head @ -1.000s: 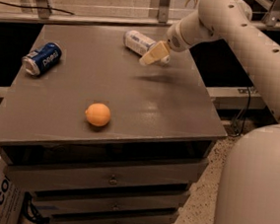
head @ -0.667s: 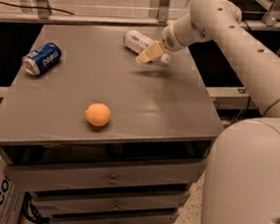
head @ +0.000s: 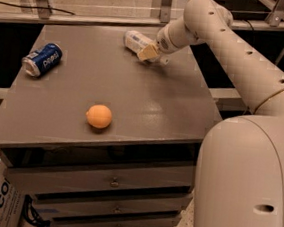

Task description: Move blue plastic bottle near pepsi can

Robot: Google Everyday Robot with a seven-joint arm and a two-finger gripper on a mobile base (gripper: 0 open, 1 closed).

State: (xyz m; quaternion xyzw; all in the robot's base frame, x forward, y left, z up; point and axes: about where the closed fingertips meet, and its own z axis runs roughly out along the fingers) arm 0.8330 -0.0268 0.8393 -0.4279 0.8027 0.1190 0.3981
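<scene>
The blue plastic bottle (head: 135, 40) lies on its side at the far middle of the grey table (head: 147, 106), its label white and pale blue. The gripper (head: 151, 52) is at the bottle's right end, close over it, with a tan fingertip (head: 148, 53) showing beside the bottle. The pepsi can (head: 42, 59), dark blue with white lettering, lies on its side near the table's left edge, well apart from the bottle.
An orange (head: 99, 116) sits near the table's front middle. The white arm (head: 229, 38) reaches in from the right and its large base (head: 245, 186) stands at the table's right front. Drawers (head: 110, 183) are under the tabletop. A metal rail (head: 90, 20) runs behind.
The arm has swung left and the gripper has closed in on the bottle's right end. The bottle has shifted slightly left; the can and orange have not moved.
</scene>
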